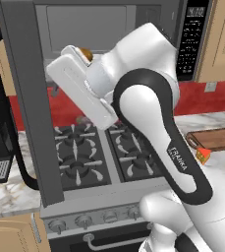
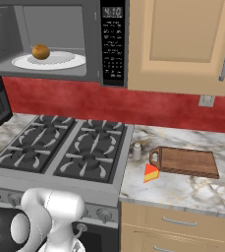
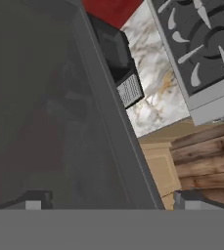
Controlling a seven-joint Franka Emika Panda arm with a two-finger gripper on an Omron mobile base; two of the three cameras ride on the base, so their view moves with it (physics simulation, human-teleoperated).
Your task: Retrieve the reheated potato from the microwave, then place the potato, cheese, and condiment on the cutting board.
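Up above the stove, the microwave (image 2: 60, 39) is a big dark grey box with its door swung wide open. Inside sits a flat round white plate (image 2: 67, 62), and on it rests the potato (image 2: 41, 51) — a small smooth golden-brown ball. A black button panel (image 2: 113, 44) with a lit number display runs down the microwave's right side.

The open door (image 3: 50, 107) is a wide, smooth grey slab with a cloudy window, and it stands right in front of the gripper (image 3: 108, 201). In the hand view the two small dark finger tips (image 3: 35, 201) stand far apart with nothing between them, one to each side of the door's edge.

Down on the pale marble counter (image 2: 192, 187) to the right of the stove lies the cutting board (image 2: 187, 161), a flat reddish-brown wooden rectangle with a looped handle at its left end. Just beside that handle stands the condiment (image 2: 137, 151), a little pale grey bottle with a rounded cap. Near the board's front corner sits the cheese (image 2: 151, 173) — a tiny yellow-orange wedge with a red edge.

The stove (image 2: 60, 152) has four black iron grates over a grey metal top.
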